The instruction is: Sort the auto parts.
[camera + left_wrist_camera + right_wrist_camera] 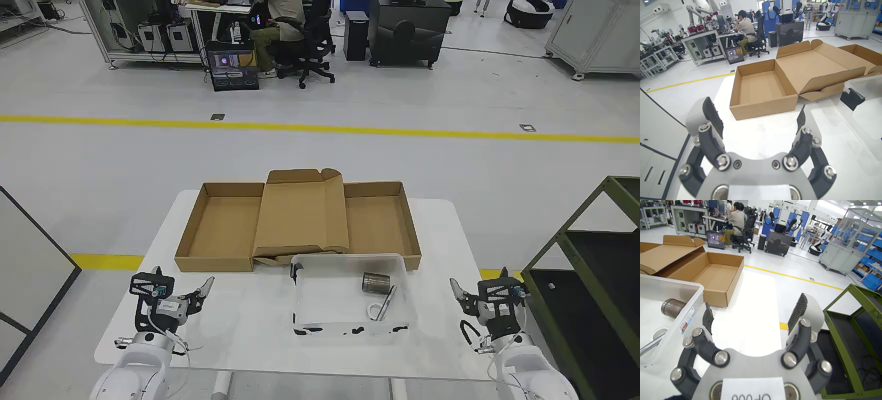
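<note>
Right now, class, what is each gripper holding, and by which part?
Nothing. The left gripper and right gripper are both open and empty; the metal cylinder lies untouched in the clear plastic bin.

**Site: robotics lab on an open industrial floor**

I am operating in a robotics lab hall, not a home or a shop. Evidence logged:
- A pale polished floor is marked with 1 yellow lane line.
- An aluminium-frame workbench carries control boxes, with monitors on the desks alongside.
- Red-jointed robot arms are mounted above that bench.
- An office chair stands at the desks.
- 1 white 2-armed robot stands behind a dark pedestal, in front of blue partitions.
- 1 white humanoid robot stands on a round base.
- A glazed cabinet stands nearby, with blue parts bins around it.
- A green steel cart is parked beside my white table.
</note>
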`<state>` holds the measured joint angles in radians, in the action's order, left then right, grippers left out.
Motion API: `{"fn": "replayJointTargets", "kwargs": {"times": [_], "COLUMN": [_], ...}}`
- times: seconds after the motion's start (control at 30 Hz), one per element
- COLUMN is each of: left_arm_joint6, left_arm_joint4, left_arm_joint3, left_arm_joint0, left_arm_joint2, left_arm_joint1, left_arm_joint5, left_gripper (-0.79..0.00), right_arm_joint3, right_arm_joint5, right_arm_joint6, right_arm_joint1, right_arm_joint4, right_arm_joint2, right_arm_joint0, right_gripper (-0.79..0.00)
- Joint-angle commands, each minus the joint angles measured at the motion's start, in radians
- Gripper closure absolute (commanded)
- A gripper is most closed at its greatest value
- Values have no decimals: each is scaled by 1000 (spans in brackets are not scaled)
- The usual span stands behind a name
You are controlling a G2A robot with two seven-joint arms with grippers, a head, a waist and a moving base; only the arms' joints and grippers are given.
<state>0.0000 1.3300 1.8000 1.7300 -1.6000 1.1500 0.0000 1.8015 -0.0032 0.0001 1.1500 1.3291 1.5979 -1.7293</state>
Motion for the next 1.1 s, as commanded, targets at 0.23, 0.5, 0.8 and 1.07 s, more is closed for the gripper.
{"fn": "replayJointTargets", "kwargs": {"times": [0.23,0.5,0.8,1.07], "left_arm_joint6": [0,0,0,0], "left_arm_joint4": [0,0,0,0], "left_arm_joint3": [0,0,0,0], "left_arm_joint0": [0,0,0,0], "left_arm_joint2": [0,0,0,0], "left_arm_joint1": [0,0,0,0], "left_arm_joint5": [0,0,0,0], "left_gripper": [-785,-785,-785,-785], "right_arm_joint3": [110,72,-39,-36], "right_arm_joint5": [-119,-287,-342,-359], "right_arm_joint6": [118,319,479,515], "right_arm_joint1": [0,8,25,24], "right_arm_joint4": [109,14,-66,-70], "right_arm_joint2": [-93,-208,-335,-345], "right_arm_joint0": [95,265,394,389], "right_gripper": [-785,-785,-785,-785]}}
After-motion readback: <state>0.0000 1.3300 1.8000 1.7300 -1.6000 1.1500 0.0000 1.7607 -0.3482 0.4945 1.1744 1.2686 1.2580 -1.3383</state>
